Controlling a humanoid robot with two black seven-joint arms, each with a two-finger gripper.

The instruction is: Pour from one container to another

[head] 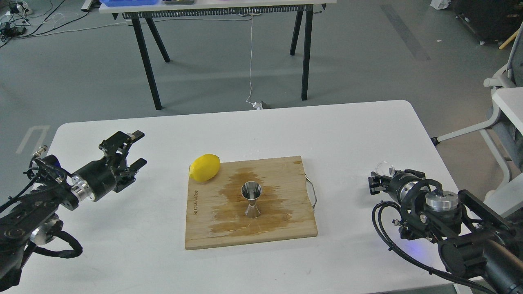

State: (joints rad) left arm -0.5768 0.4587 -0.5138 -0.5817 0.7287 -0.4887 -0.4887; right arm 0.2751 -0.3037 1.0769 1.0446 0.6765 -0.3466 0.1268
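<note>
Near the right edge of the desk: right gripper [374,182] sits low over the white top, and a clear glass cup [385,167] shows just beyond its tip.
Right gripper state: seen end-on and dark; I cannot tell how wide its fingers stand, nor for certain that they have hold of the cup, though the cup sits right at them.
Left gripper [137,149]: fingers spread apart, empty, poised above the left part of the desk [347,134], well away from the board.
Jigger [251,199]: upright near the middle of the cutting board [212,232], wider cone up, on a damp, darkened patch of wood.
Lemon [204,167]: at the board's far-left corner, partly off it.
Step in hand: the cup at the right edge still to be picked up; no pouring yet, since cup and jigger are well apart.
Next move calls for: bringing the cup level over the jigger's mouth, then tilting slowly; the mouth is narrow, so aim matters.
</note>
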